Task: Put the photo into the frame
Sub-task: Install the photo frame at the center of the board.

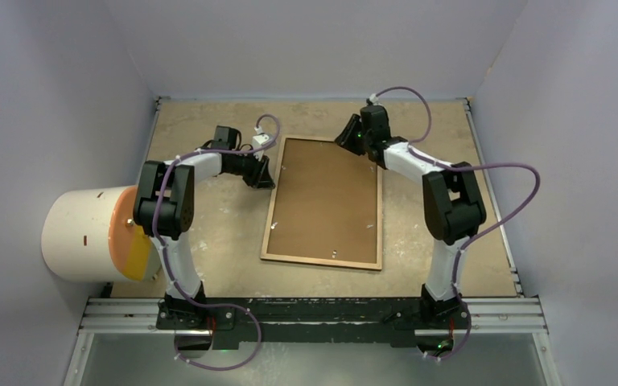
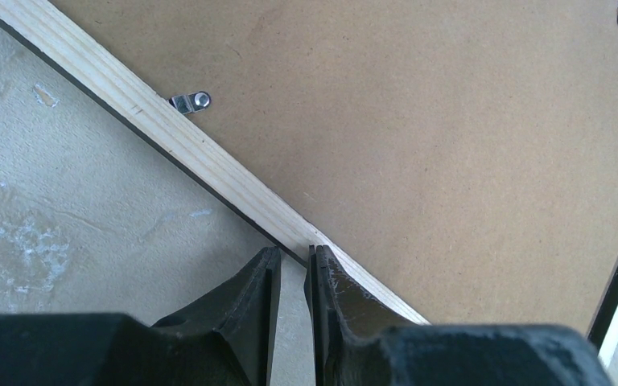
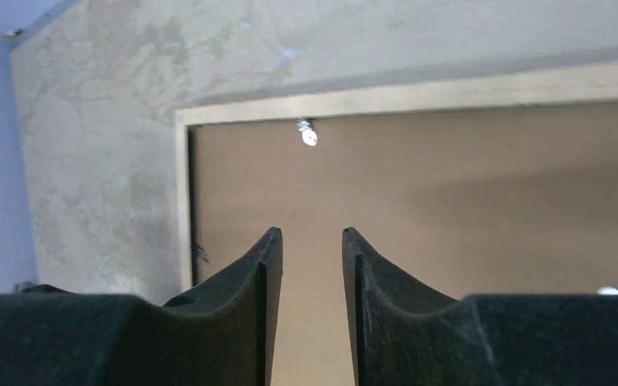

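worn tabletop; frame back-up, left jaws barely parted at rail, right jaws spread.

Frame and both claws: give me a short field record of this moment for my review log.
frame: flat on the table, light wood back facing up
backing board: brown, sits inside the rails
photo: not visible in any view
left claw: at the frame's left rail, narrow gap, nothing held
right claw: over the board near the far rail, open, empty
metal tab: on the board beside the left rail
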`<action>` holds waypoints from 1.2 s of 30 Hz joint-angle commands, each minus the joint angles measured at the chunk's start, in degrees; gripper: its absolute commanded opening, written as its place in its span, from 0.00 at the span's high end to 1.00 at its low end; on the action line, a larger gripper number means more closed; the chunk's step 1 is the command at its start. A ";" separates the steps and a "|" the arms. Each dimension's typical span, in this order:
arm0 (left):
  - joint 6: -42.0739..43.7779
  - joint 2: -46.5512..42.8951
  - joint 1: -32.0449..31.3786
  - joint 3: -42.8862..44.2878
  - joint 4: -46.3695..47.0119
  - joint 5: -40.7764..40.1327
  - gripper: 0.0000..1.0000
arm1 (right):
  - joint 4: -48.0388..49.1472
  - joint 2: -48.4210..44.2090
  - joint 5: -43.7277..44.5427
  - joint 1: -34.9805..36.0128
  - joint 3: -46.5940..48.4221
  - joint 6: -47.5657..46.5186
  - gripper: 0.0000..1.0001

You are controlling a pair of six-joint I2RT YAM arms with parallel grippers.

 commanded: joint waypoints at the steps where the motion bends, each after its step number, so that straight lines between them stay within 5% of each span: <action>1: 3.14 -1.07 -0.14 -2.12 -2.08 -3.50 0.78 | -4.47 -3.93 6.14 -1.39 -6.39 -2.09 0.65; 12: 3.23 -1.44 -0.14 -2.21 -2.28 -3.87 0.78 | -5.03 -6.87 7.57 -4.74 -14.12 -2.79 0.67; 36: 3.53 -1.61 -0.14 -2.19 -2.79 -4.05 0.78 | -6.68 -8.32 13.62 -7.07 -14.35 -4.47 0.71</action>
